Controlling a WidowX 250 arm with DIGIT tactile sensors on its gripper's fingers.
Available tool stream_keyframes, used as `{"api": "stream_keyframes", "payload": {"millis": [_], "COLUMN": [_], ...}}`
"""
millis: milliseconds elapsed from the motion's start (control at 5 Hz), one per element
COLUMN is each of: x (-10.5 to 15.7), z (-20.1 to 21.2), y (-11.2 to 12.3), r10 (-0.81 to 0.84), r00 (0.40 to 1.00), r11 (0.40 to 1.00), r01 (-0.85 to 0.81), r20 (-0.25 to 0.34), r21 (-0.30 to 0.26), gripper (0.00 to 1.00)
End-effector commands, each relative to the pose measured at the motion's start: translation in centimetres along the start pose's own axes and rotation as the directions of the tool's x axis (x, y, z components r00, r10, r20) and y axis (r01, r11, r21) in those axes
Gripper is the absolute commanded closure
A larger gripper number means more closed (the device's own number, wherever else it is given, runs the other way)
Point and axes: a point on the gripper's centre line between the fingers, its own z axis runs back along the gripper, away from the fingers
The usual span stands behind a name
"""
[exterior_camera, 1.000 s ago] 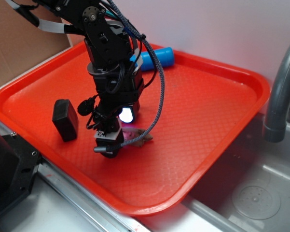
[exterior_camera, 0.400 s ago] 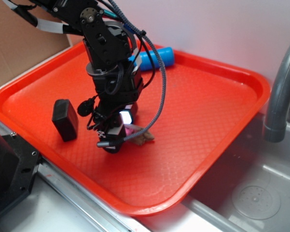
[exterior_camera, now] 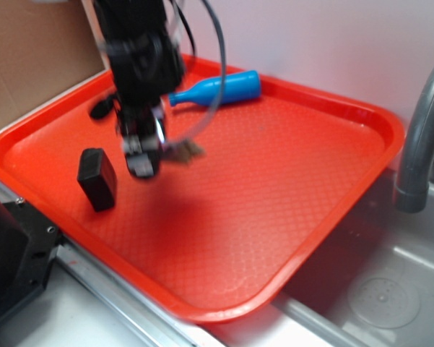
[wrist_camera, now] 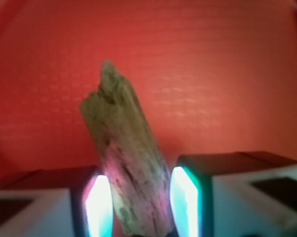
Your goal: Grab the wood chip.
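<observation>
Claw [wrist_camera: 141,200] clamped on chip [wrist_camera: 126,163], jaws pressing both sides, chip end jutting toward 12 o'clock. Lifted clear above red tray [exterior_camera: 289,188]. Black block [exterior_camera: 97,178] just at 9 o'clock of claw [exterior_camera: 146,160]. Blue bottle [exterior_camera: 218,90] beyond, lying at 1 o'clock.

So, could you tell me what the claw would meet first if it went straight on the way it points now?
Most likely the bare tray floor. The claw is shut on the wood chip, which juts out to the side. Nothing else shows in that line, though motion blur makes depth uncertain.
</observation>
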Motion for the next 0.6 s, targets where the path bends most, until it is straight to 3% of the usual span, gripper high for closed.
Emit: {"api": "stream_keyframes", "payload": {"millis": [0, 200, 400], "x": [-2.5, -3.6, -2.6], "z": [6.9, 8.8, 8.8], "y": [3.8, 4.5, 4.8], "r10": [0.465, 0.659, 0.63], "r00": [0.882, 0.741, 0.756], "r11": [0.884, 0.74, 0.75], "r01": [-0.468, -0.67, -0.651], "r20": [0.073, 0.132, 0.175], "r21": [0.022, 0.067, 0.112], "gripper": [1.0, 1.0, 1.0]}}
